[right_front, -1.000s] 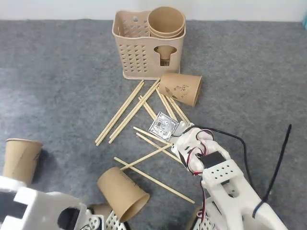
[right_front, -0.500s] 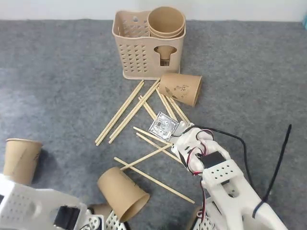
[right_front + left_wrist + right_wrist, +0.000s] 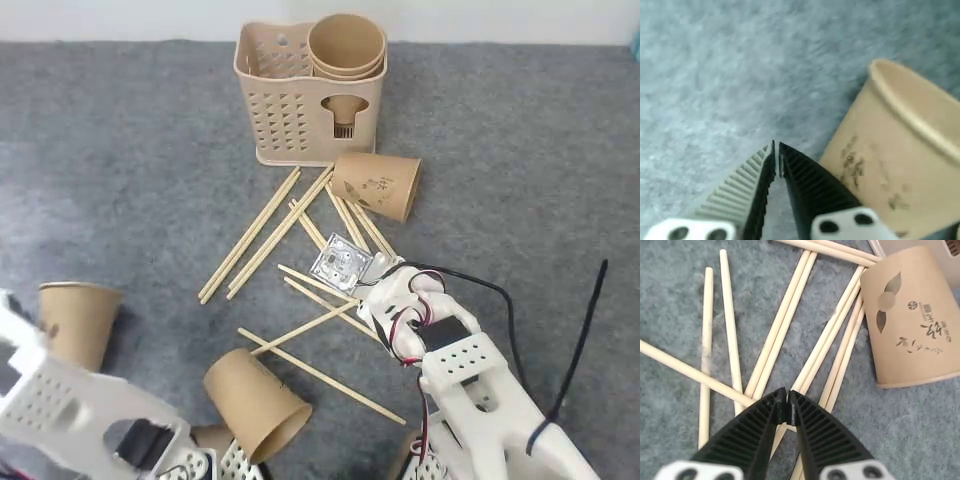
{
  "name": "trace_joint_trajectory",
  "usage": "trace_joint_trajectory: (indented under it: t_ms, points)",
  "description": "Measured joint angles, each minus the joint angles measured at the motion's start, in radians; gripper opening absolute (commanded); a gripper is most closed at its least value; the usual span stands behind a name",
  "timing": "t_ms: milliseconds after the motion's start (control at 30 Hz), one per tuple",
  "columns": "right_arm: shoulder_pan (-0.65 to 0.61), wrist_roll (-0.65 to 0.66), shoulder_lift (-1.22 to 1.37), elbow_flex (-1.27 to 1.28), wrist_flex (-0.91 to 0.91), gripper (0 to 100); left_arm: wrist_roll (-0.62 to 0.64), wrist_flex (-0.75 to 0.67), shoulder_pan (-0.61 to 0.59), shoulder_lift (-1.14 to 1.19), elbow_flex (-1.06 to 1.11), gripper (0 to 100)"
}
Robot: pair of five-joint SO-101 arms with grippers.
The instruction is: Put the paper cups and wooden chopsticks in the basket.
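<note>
The tan basket (image 3: 290, 120) stands at the back with stacked paper cups (image 3: 346, 45) inside. In front of it one cup (image 3: 380, 185) lies on its side among several scattered wooden chopsticks (image 3: 268, 232). Another cup (image 3: 255, 402) lies on its side near the front, and a further cup (image 3: 78, 322) lies on its side at the left. My left gripper (image 3: 776, 150) is shut and empty, just beside that cup (image 3: 890, 160). My right gripper (image 3: 787, 401) is shut and empty over crossed chopsticks (image 3: 785, 325), near the lying cup (image 3: 915, 325).
Grey carpet covers the table. The right arm (image 3: 450, 360) with its cables fills the front right; the left arm (image 3: 70, 410) sits at the front left corner. Open carpet lies to the left and right of the basket.
The left arm has swung up and to the right at the front left. The cup beside it has shifted a little to the right. The right arm has kept still.
</note>
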Motion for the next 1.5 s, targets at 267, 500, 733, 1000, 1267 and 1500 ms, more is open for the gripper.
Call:
trace_joint_trajectory:
  t_ms: [267,500,733,1000,1267,1500]
  points:
    - [0.000,0.009,0.000,0.000,0.000,0.9,0.089,-0.006,0.189,0.000,0.055,1]
    - [0.000,0.040,0.000,0.000,0.000,0.9,0.192,-0.006,0.356,0.000,0.064,1]
    - [0.000,0.038,-0.063,-0.008,0.095,4.8,0.226,0.071,0.407,-0.040,0.018,1]
    - [-0.149,-0.014,-0.566,-0.051,0.634,20.5,0.227,0.180,0.351,-0.373,-0.029,1]
    - [-0.292,0.112,-1.019,-0.008,0.914,20.6,0.224,0.147,0.334,-0.681,0.127,1]
    - [-0.577,0.407,-0.853,-0.012,1.033,20.6,0.224,0.041,0.328,-0.956,0.381,1]
